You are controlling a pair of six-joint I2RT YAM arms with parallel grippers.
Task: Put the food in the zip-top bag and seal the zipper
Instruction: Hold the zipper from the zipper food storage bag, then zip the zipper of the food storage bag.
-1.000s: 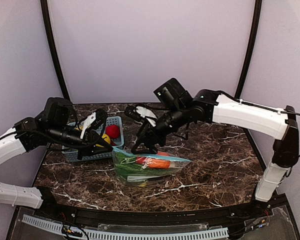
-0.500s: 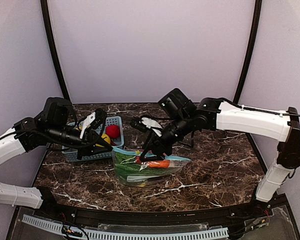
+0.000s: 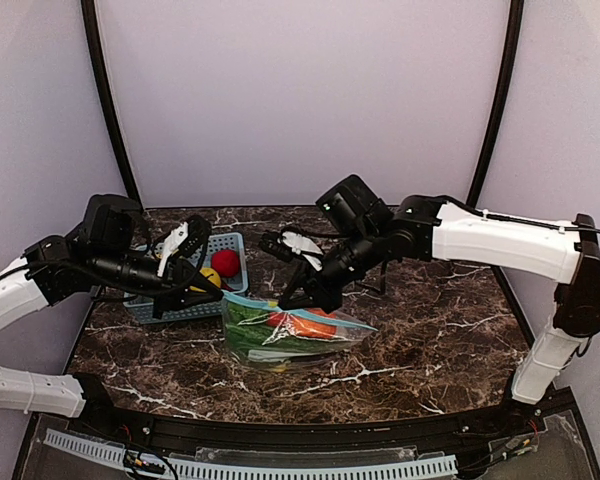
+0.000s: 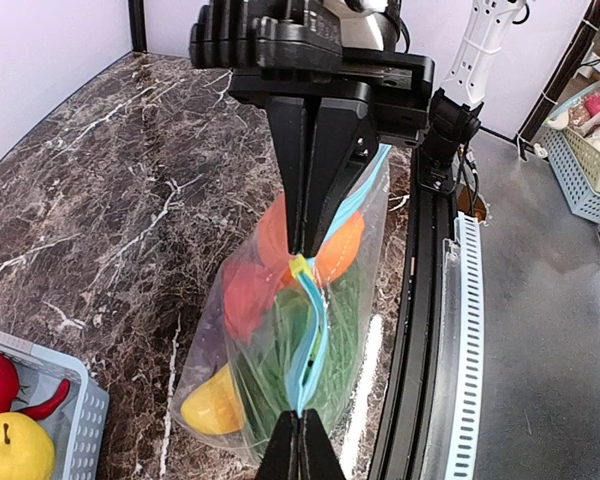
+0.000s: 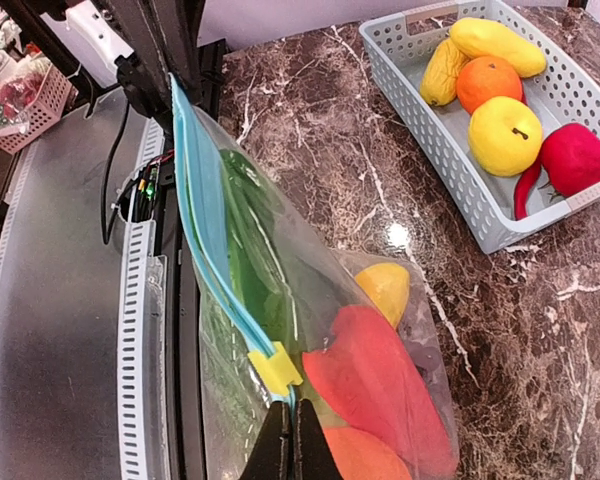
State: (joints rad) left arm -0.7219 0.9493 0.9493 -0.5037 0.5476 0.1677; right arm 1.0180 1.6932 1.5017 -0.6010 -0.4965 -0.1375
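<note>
The zip-top bag lies on the marble, its mouth edge lifted between both grippers. Food shows inside it: a red piece, a yellow piece, an orange piece and green leaves. My left gripper is shut on one end of the teal zipper. My right gripper is shut on the zipper further along, just behind a yellow slider. Between the two grips the strips gape slightly. In the top view the left gripper and right gripper stand close together.
A lattice basket behind the bag's left end holds several toy fruits, among them a red one and a yellow one. The table's black front rail runs close beside the bag.
My right gripper came down from above the bag and shut on the zipper by the yellow slider. The bag's mouth edge now stands a little higher. The left arm has hardly moved.
</note>
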